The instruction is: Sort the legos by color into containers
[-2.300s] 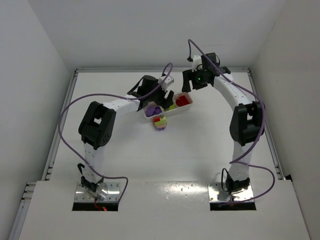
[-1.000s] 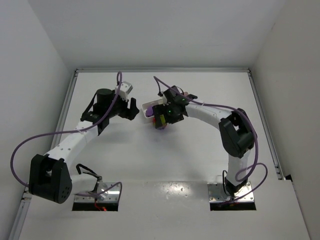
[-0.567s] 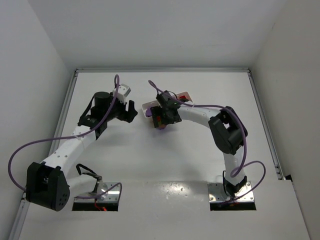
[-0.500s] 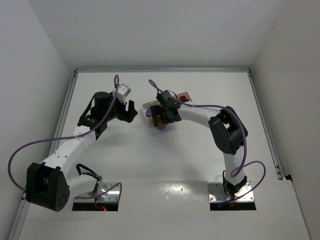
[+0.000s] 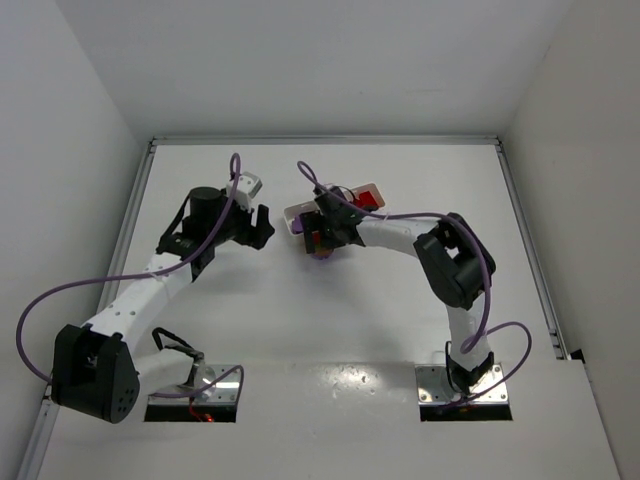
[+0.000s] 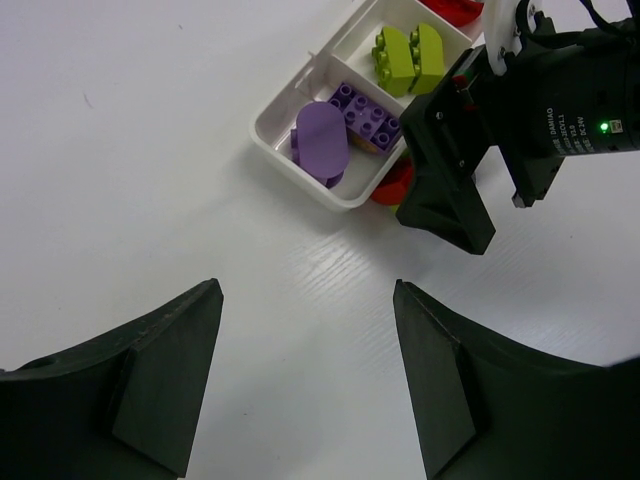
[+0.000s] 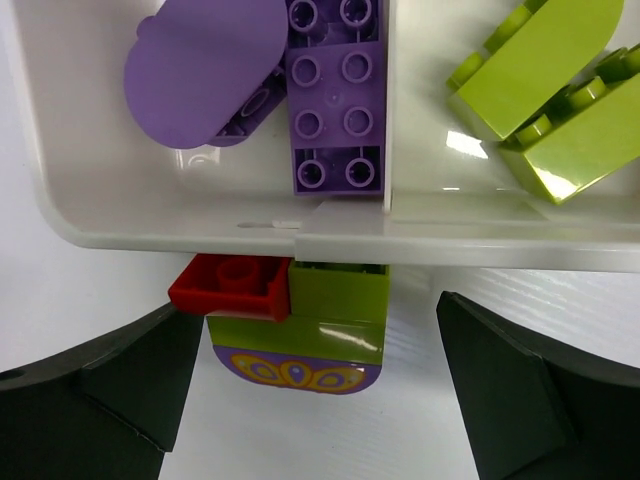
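Note:
The white tray (image 7: 300, 240) holds purple legos (image 7: 335, 100) in its left compartment and yellow-green legos (image 7: 545, 80) in the one beside it. In the top view a red lego (image 5: 368, 200) lies in the tray's (image 5: 293, 212) right end. Outside the near wall a stack of legos rests on the table: a red brick (image 7: 232, 285), a yellow-green brick (image 7: 340, 325) and a patterned purple piece (image 7: 295, 372). My right gripper (image 7: 320, 305) is open, its fingers either side of the stack without touching it. Left of the tray (image 6: 290, 140), my left gripper (image 6: 305, 290) is open and empty.
White walls close in the table on three sides, with a metal rail (image 5: 125, 235) along the left edge. The right arm's wrist (image 6: 530, 110) hangs over the tray's near side in the left wrist view. Purple cables loop off both arms.
The left gripper has pulled back from the tray to the left. The right gripper has come down from behind the tray to the stack and has shifted only slightly in the last second.

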`<state>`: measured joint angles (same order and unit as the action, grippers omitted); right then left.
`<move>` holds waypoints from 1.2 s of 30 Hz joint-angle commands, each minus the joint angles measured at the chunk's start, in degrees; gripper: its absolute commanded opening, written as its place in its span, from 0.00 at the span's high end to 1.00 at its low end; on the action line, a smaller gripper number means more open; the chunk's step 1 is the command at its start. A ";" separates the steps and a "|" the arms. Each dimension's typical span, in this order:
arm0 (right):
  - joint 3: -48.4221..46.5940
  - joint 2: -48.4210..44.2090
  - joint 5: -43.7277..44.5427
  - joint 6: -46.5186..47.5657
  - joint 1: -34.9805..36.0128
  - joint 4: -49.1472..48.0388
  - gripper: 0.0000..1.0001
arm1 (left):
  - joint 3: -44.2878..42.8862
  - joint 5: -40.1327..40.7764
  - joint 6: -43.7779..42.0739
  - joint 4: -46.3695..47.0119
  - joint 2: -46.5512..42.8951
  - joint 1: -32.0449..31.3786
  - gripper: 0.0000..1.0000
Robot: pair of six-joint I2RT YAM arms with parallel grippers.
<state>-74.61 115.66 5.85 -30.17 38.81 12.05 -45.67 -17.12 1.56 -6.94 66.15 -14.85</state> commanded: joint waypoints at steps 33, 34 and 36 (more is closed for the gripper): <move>31.62 -39.88 -30.88 39.29 1.10 -21.46 1.00 | -3.80 -36.74 9.06 3.95 8.73 1.05 0.25; 31.63 -40.59 -31.50 41.14 0.57 -21.46 1.00 | -4.68 -38.23 9.59 3.95 9.43 1.05 0.25; 33.65 -41.91 -32.04 44.22 0.57 -21.46 1.00 | -6.27 -42.71 10.38 4.48 11.80 1.05 0.25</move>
<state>-42.65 76.12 -20.91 5.08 39.88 -5.93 -47.55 -49.25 9.15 -5.52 76.69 -14.59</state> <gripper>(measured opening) 0.655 0.752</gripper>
